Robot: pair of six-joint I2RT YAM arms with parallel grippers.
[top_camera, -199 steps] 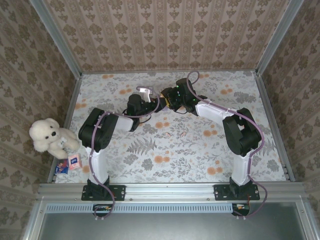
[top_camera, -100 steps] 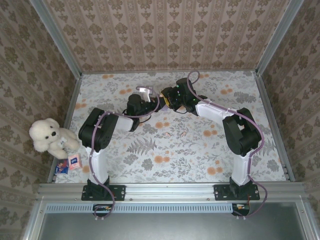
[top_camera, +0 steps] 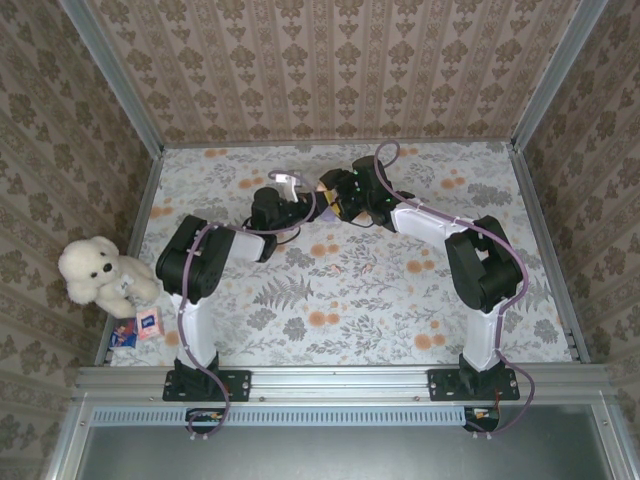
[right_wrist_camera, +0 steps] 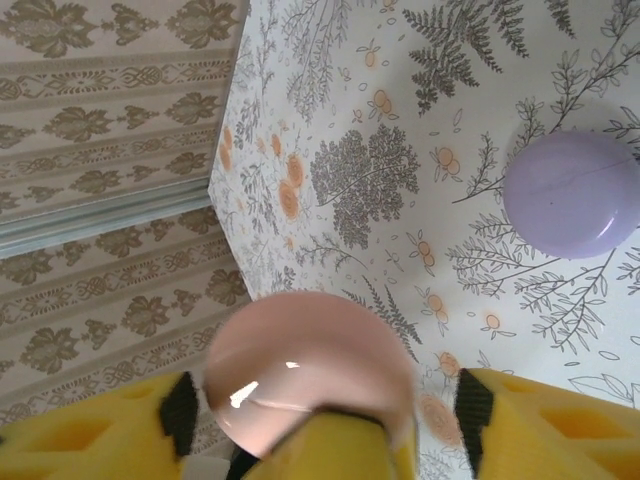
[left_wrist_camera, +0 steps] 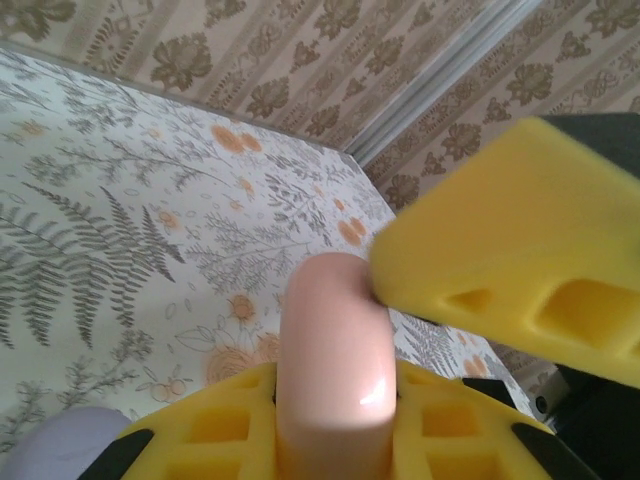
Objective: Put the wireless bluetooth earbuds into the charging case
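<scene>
One overhead, two wrist close-ups
Top camera looks down on the counter (top_camera: 350, 290); wrist cameras, very near, share the pink case (left_wrist_camera: 335, 350).

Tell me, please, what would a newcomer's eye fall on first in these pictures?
First, the glossy pink case, clamped in the yellow left pincer over the far middle of the flowered table. Next, a round lilac object lying on the table near it, and a white teddy bear sitting outside the table's left edge.
</scene>
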